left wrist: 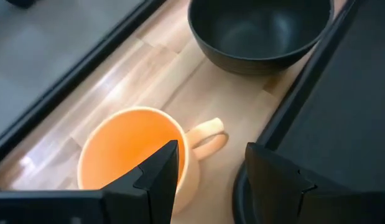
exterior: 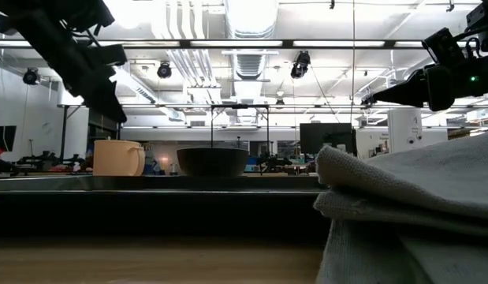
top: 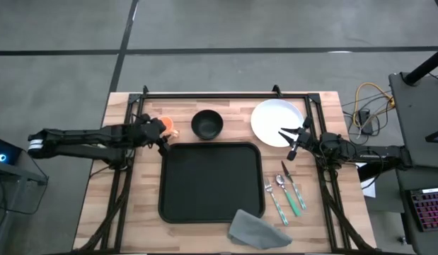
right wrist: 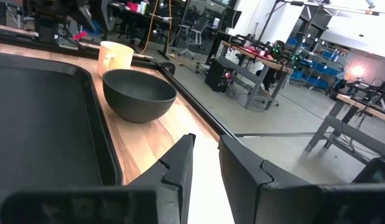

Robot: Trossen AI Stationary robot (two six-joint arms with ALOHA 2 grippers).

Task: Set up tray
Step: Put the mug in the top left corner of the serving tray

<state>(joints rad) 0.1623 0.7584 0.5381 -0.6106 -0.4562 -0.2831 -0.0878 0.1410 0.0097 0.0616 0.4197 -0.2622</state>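
The black tray point(top: 211, 180) lies flat in the middle of the table. Beyond its far edge stand an orange cup point(top: 168, 126) point(left wrist: 130, 155), a dark bowl point(top: 206, 124) point(left wrist: 260, 31) and a round white plate point(top: 275, 122). My left gripper point(top: 162, 138) point(left wrist: 208, 177) hovers open above the cup, whose handle point(left wrist: 204, 134) shows between the fingers. My right gripper point(top: 289, 140) point(right wrist: 208, 171) hangs open above the plate's near right edge point(right wrist: 204, 186). In the low view both grippers are well above the table top.
A knife, fork and spoon with green handles point(top: 286, 191) lie to the right of the tray. A grey folded napkin point(top: 257, 227) point(exterior: 409, 213) overlaps the tray's near right corner. A black frame rail point(top: 226, 93) runs along the table's far edge. Bare wood shows left of the tray.
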